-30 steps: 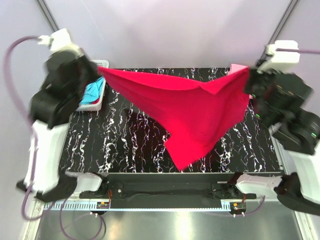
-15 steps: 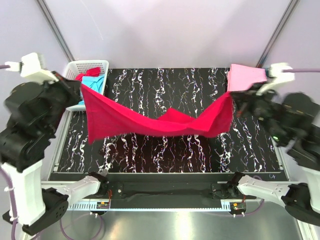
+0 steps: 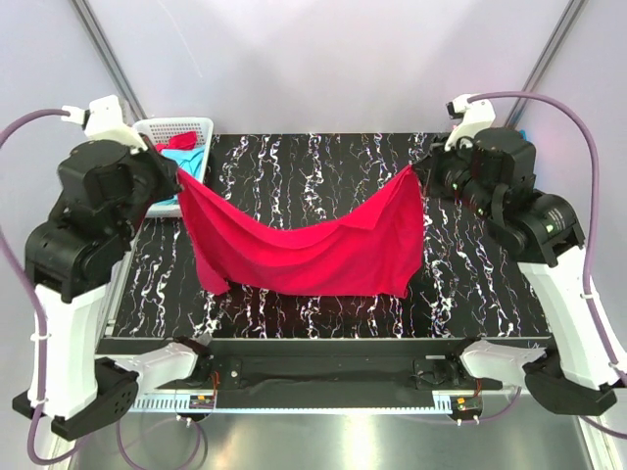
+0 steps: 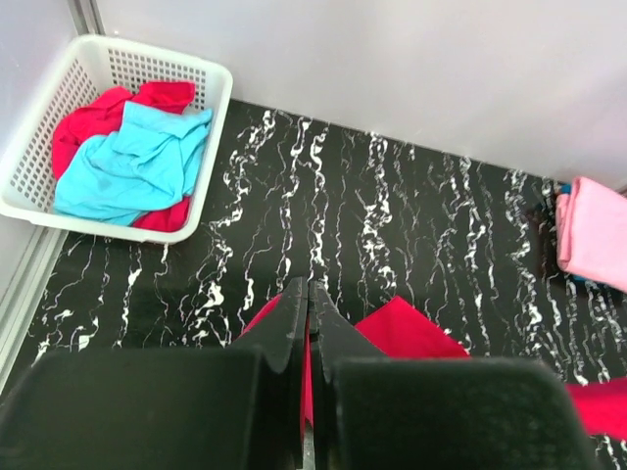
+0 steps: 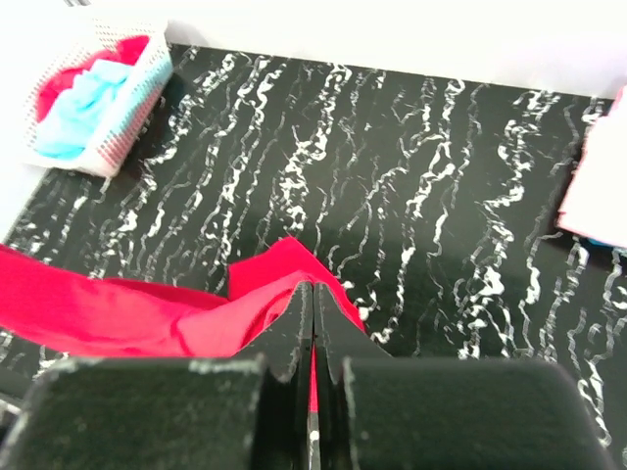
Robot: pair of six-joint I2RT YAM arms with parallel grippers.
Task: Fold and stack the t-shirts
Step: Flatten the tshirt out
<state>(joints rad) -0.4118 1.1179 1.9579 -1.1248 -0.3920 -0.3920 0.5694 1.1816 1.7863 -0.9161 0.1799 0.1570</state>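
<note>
while left hand (image 4: pixel 307 294) and right hand (image 5: pixel 313 292) clamp its corners, soft crimson t-shirt (image 3: pixel 313 250) sags, creased

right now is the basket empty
No, a blue shirt and red cloth lie in the basket.

- My left claw (image 4: pixel 308 294) and right claw (image 5: pixel 313 294) are both matt black.
- The crimson red t-shirt (image 3: pixel 313 255) is one plain colour all over.
- The bench (image 3: pixel 323 162) is black, streaked with white marble veins.
- The basket (image 4: pixel 157 61) at the far left is white lattice.
- In it lie a turquoise blue t-shirt (image 4: pixel 132 162) and a red t-shirt (image 4: pixel 93 122).
- The pink t-shirt (image 4: pixel 596 235) at the far right is plain pale pink.
</note>
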